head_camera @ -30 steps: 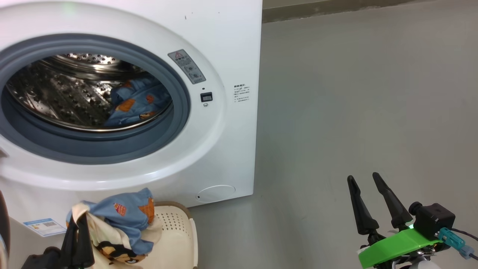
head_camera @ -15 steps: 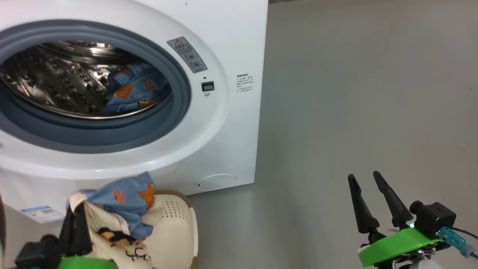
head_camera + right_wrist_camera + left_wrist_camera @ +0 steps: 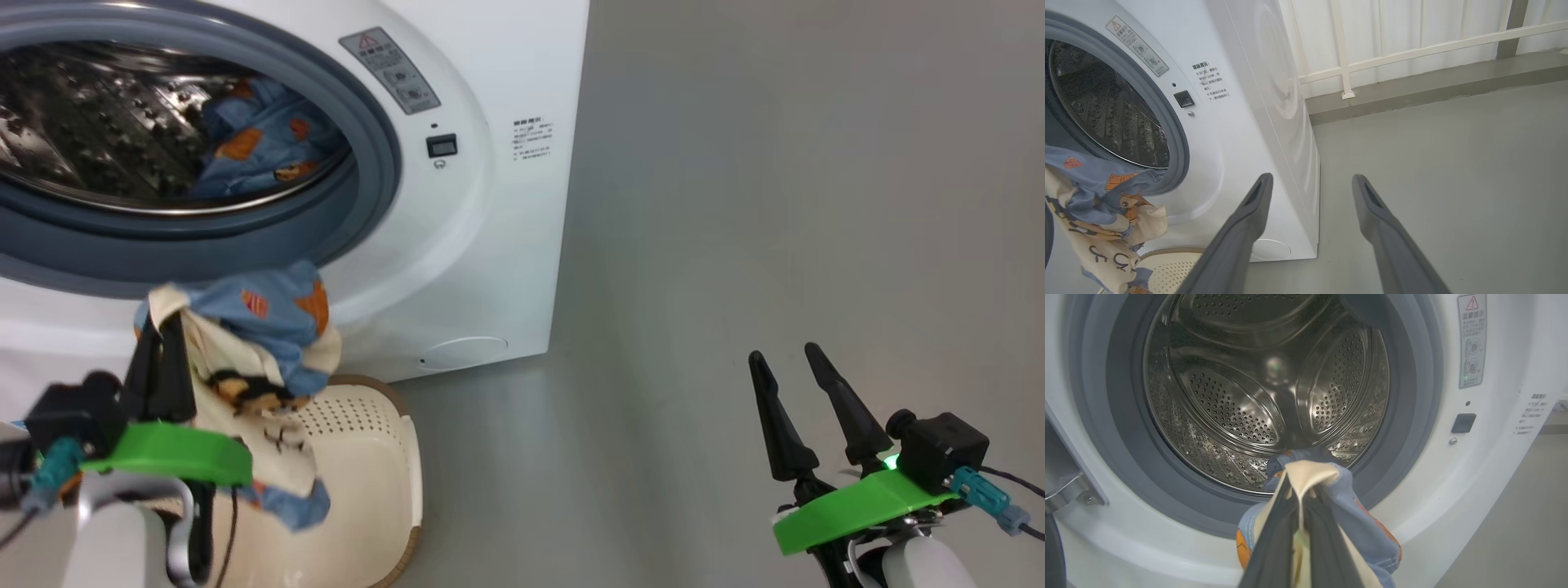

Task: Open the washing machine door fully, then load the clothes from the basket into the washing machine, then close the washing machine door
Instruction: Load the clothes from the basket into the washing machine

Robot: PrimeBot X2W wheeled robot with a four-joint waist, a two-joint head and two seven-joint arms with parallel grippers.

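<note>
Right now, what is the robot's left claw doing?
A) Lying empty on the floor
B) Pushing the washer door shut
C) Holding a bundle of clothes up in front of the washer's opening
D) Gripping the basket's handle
C: the left gripper is shut on the clothes, which hang above the basket just in front of the washing machine and its open drum.
</note>
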